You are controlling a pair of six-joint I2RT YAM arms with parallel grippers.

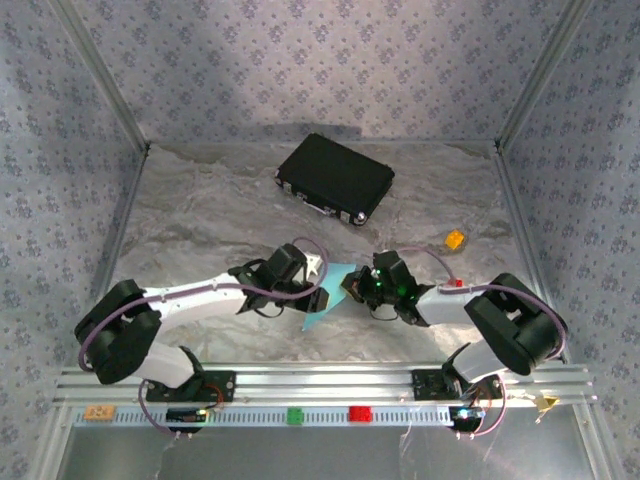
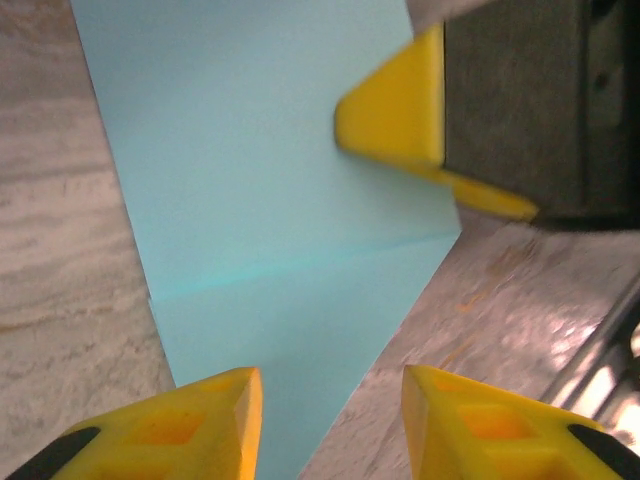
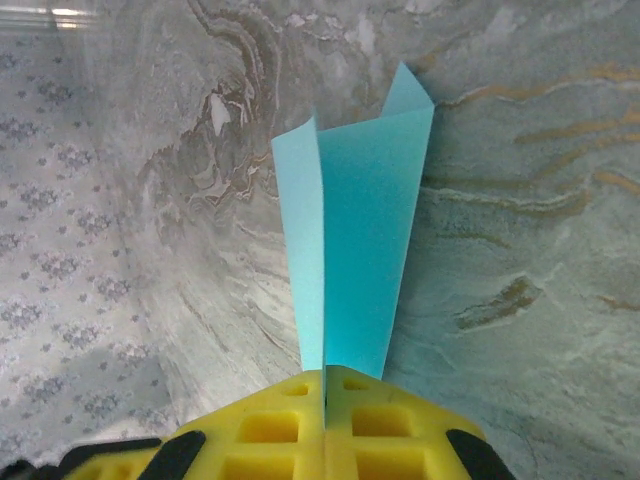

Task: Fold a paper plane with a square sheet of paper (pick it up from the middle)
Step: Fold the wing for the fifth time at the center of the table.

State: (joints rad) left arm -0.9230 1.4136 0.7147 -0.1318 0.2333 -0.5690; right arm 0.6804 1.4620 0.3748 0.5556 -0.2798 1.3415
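Observation:
The light blue sheet of paper [image 1: 328, 297] is folded into a slim, pointed shape and hangs just above the table between the two arms. My right gripper [image 3: 325, 378] is shut on one end of it, and the folded layers [image 3: 360, 250] rise away from the yellow fingers in a narrow V. In the left wrist view the paper [image 2: 270, 170] shows a cross crease, with the right gripper's fingers [image 2: 400, 110] clamped on its edge. My left gripper [image 2: 330, 385] is open. Its fingers stand apart on either side of the paper's lower tip and do not pinch it.
A black hard case [image 1: 335, 178] lies at the back centre. A small orange block [image 1: 454, 239] sits at the right, and a small red block [image 1: 458, 283] lies by the right arm. Green [image 1: 295, 415] and red [image 1: 359, 413] markers sit on the front rail. Patterned walls close the sides.

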